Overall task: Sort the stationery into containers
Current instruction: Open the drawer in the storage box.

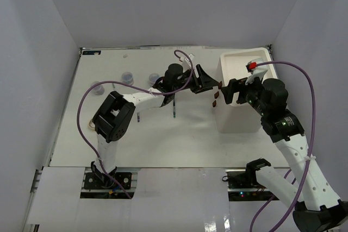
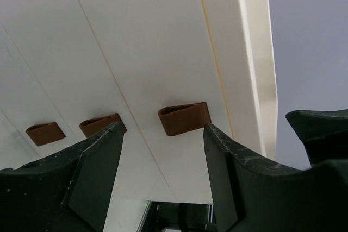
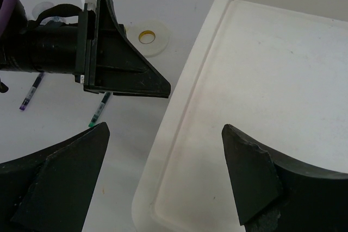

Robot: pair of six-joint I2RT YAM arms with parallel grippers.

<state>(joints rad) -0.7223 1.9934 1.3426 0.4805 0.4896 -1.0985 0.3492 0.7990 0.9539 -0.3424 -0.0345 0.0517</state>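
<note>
White table [image 1: 163, 145] all round; my left gripper [image 2: 163, 130] gapes, the organiser [image 2: 152, 36] handle [image 2: 185, 119] just ahead; my right gripper [image 3: 166, 130] hangs spread over its tray rim [image 3: 179, 96].

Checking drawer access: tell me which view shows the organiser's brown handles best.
Left wrist: three brown handles appear close up on the drawer fronts. Top external shows them only as tiny brown specks on the organiser side. Right wrist shows just the tray top, no handles.
</note>
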